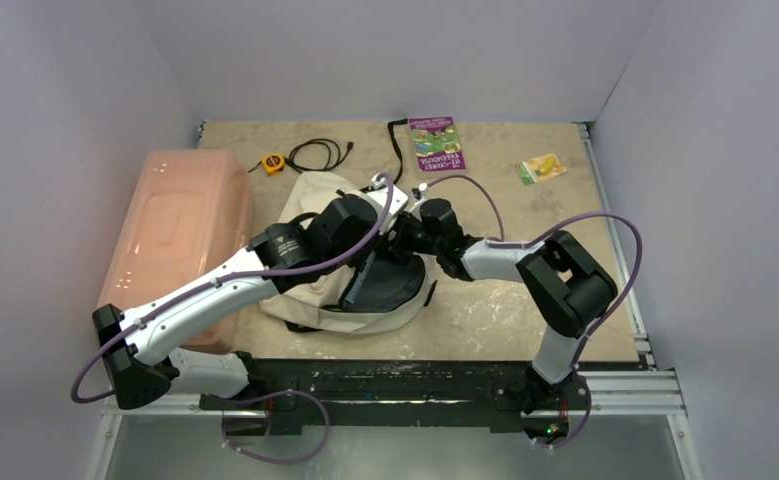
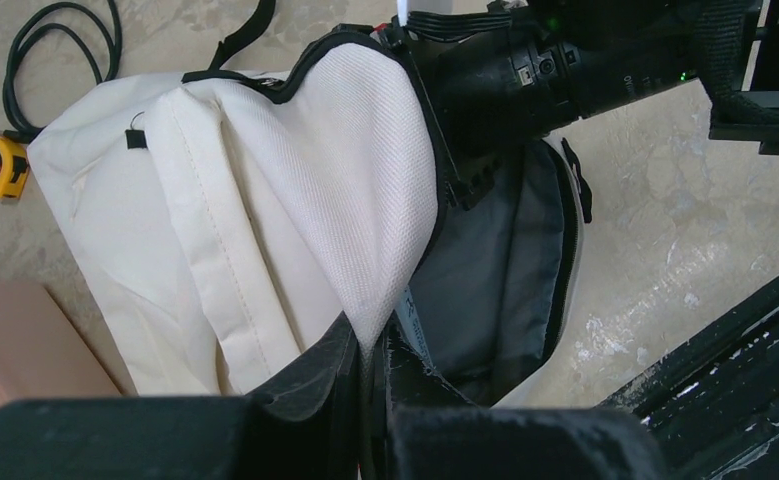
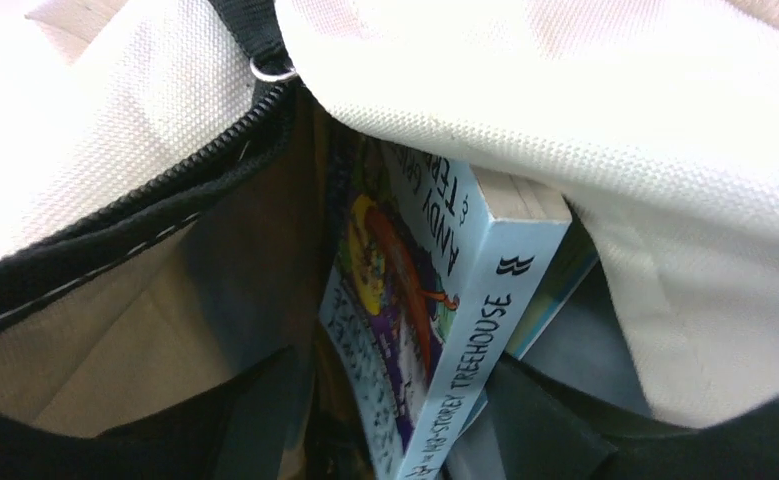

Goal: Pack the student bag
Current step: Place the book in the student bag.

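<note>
The beige student bag [image 1: 310, 195] lies mid-table with its black-zippered mouth open; its grey lining [image 2: 510, 260] shows in the left wrist view. My left gripper [image 2: 377, 345] is shut on the bag's white canvas flap [image 2: 365, 170] and holds it up. My right gripper [image 3: 405, 400] reaches into the bag's mouth, with its fingers on either side of a light-blue "Treehouse" book [image 3: 435, 310] that stands on edge inside. A second thin book edge [image 3: 555, 290] shows behind it. The right arm's wrist [image 2: 525, 70] sits at the bag's opening.
A large pink plastic bin [image 1: 180, 225] stands left of the bag. A yellow tape measure [image 1: 273, 163] and a coiled black cable [image 1: 320, 153] lie behind the bag. A purple book [image 1: 436, 141] and a yellow-green packet [image 1: 543, 167] lie at the back right.
</note>
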Motion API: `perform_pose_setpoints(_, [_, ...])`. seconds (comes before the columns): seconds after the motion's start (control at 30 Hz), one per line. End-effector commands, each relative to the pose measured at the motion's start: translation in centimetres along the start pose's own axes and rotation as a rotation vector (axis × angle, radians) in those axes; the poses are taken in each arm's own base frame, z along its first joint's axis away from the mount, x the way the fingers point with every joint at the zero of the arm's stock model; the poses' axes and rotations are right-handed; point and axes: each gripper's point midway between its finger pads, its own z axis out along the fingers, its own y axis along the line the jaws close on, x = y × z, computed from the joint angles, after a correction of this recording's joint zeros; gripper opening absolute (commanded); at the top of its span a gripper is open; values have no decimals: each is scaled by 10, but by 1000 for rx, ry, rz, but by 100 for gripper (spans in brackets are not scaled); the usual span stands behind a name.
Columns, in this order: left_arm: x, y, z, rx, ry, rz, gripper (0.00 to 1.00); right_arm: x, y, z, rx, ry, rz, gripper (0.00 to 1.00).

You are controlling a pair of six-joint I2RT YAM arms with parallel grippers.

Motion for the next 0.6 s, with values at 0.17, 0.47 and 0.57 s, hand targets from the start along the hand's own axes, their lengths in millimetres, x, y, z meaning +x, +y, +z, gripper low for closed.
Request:
perform_pose_setpoints(0.17, [-22, -3, -12, 25, -74, -39, 0, -8, 47, 39, -60, -27, -105, 63])
perform_pose_setpoints(0.47, [-22, 0, -16, 20, -91, -42, 0, -4, -10, -5, 50, 2, -106, 84])
perform_pose_setpoints(0.57, [-21, 1, -17, 14, -91, -43, 0, 3, -8, -1, 26, 19, -105, 77])
